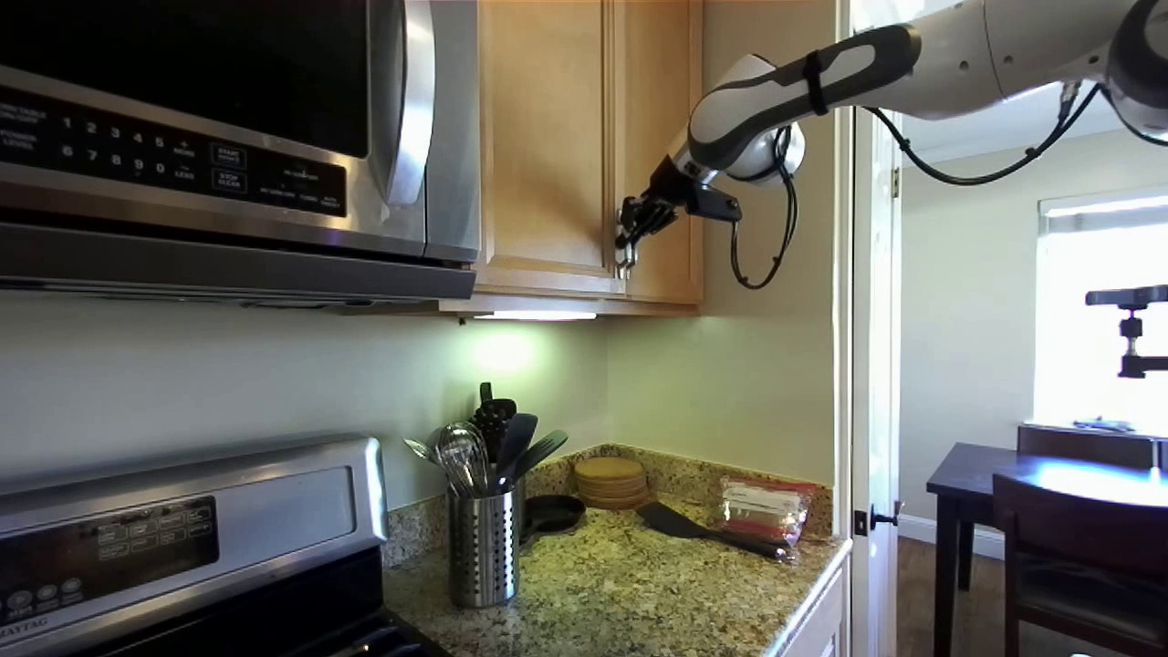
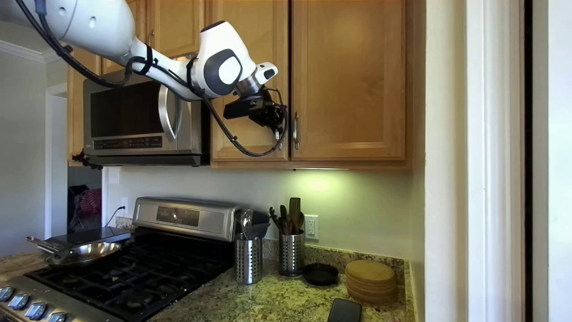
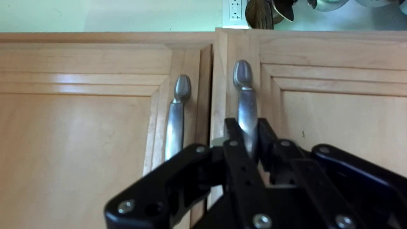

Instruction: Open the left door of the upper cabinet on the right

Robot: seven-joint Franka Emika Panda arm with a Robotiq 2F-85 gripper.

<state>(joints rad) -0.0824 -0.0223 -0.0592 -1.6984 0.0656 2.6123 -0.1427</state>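
The upper cabinet is light maple with two panelled doors. Its left door is on the right in the upside-down wrist view. There its edge looks slightly forward of the twin door. The left door's silver handle also shows in both exterior views. My gripper has one finger on each side of this handle, closed tightly on it. The fingers hide the handle's upper part.
The twin door's handle is close beside my fingers. The microwave adjoins the left door's hinge side. A side wall is close to the twin door. Utensil holders stand on the counter below.
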